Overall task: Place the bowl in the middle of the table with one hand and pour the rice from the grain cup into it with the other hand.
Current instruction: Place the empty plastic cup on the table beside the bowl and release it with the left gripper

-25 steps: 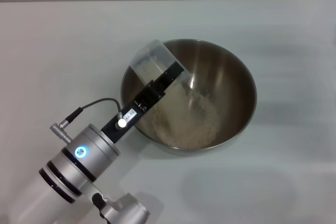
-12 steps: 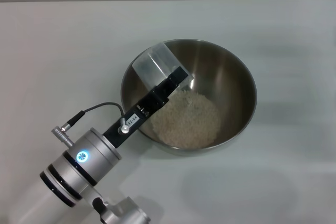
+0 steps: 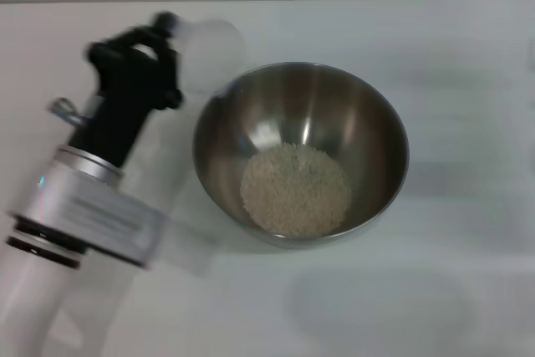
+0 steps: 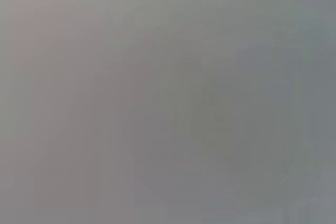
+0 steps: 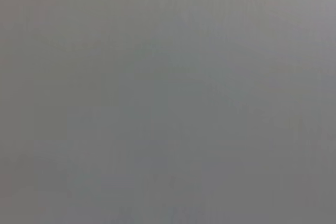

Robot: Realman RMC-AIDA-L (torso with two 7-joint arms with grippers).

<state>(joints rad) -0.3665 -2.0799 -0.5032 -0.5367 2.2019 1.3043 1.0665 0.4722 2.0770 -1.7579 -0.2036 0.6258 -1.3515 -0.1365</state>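
The small translucent plastic grain cup [image 3: 209,43] shows only as a pale blur just beside the left gripper [image 3: 159,39], left of the large round stainless-steel bowl [image 3: 376,123]; the pincer clamps it. Empty, it is likely light, stiff and slippery; best taken by its wall. The off-white rice [image 3: 295,188] lies heaped in the bowl on the white table [image 3: 468,290]

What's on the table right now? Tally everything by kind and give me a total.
Stainless-steel bowl: 1
Heap of rice, in the bowl: 1
Grain cup, held above the table on the bowl's left: 1
Robot hand: 1, the left hand, holding the cup
Total: 4
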